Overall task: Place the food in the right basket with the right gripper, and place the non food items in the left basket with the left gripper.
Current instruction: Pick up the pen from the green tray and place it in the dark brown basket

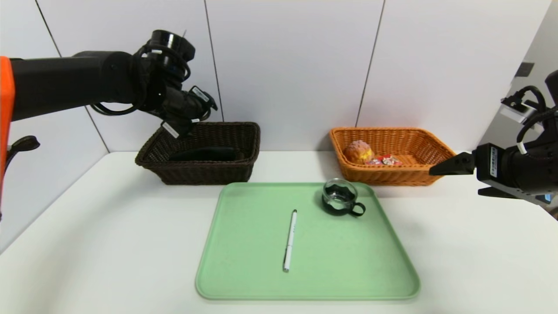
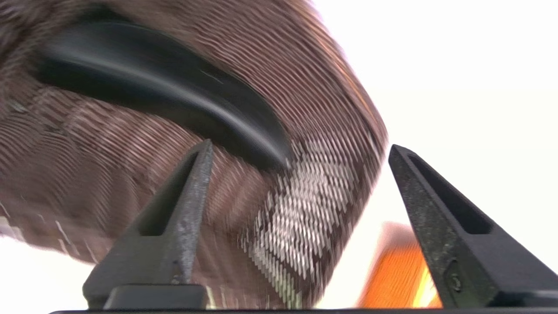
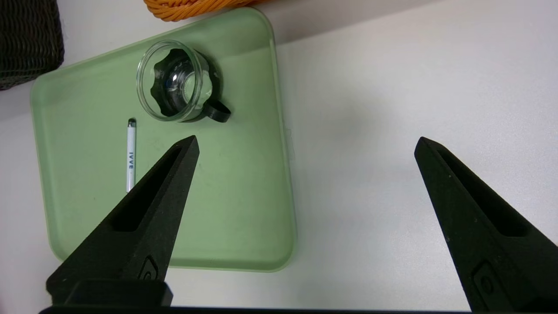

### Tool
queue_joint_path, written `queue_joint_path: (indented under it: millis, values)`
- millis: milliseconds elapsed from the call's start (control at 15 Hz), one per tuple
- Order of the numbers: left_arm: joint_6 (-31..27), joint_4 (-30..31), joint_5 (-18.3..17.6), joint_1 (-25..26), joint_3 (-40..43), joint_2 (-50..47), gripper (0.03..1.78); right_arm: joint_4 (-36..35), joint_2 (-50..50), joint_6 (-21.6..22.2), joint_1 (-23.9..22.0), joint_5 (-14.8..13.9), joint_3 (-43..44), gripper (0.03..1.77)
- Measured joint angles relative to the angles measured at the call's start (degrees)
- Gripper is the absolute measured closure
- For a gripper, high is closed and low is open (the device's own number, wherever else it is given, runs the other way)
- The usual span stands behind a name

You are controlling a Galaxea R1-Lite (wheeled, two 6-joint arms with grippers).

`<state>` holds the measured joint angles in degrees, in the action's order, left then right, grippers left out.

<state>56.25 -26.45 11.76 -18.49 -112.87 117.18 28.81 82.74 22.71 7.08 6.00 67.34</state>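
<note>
A smooth black object lies inside the dark brown left basket (image 1: 244, 144) (image 2: 314, 209). My left gripper (image 1: 185, 124) (image 2: 298, 150) hangs open above that basket's left part, nothing between its fingers. On the green tray (image 1: 348, 270) (image 3: 244, 209) lie the white pen (image 1: 290, 240) (image 3: 130, 152) and the glass cup (image 1: 340, 197) (image 3: 176, 80) with its black handle. The bun (image 1: 358, 151) and the red carton (image 1: 384, 160) rest in the orange right basket (image 1: 429, 150) (image 3: 192, 8). My right gripper (image 1: 440, 170) (image 3: 305, 144) is open over the table at the right, holding nothing.
White table (image 1: 87, 244) with a white panelled wall (image 1: 296, 65) behind the baskets. A gap of bare table separates the two baskets. Part of the orange basket (image 2: 401, 270) shows blurred in the left wrist view.
</note>
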Motion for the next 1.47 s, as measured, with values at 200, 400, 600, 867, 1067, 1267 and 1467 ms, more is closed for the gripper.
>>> queue_joint_path:
  millis: [200,400,600,867,1067,1267,1467]
  values:
    - [-16.3,-0.7,2.6,-9.2,1.3,-3.9,0.27,-0.1,-0.4,0.2,0.0,0.0,-0.3,0.09]
    - [-28.9,-6.4,-0.9,-17.1,7.3,-6.8,0.22,-0.3,-1.2,0.3,-0.6,0.0,-2.0,0.09]
    - [-31.0,-10.2,-6.9,-24.3,10.8,-8.2,0.18,-0.4,-1.6,0.4,-1.4,0.3,-4.0,0.09]
    - [-29.0,-13.8,-7.2,-29.9,11.2,-5.4,0.15,-0.5,-1.8,0.4,-1.7,0.4,-4.8,0.09]
    - [-29.3,-19.7,-7.3,-30.9,10.7,-1.9,0.14,-0.5,-1.8,0.4,-1.6,0.5,-4.9,0.09]
    - [-29.5,-22.8,-7.4,-31.2,8.1,1.3,0.13,-0.5,-1.7,0.4,-1.7,0.6,-4.9,0.09]
    - [-28.9,-27.1,-7.4,-31.0,2.3,4.4,0.12,-0.6,-1.5,0.3,-1.7,0.6,-4.9,0.09]
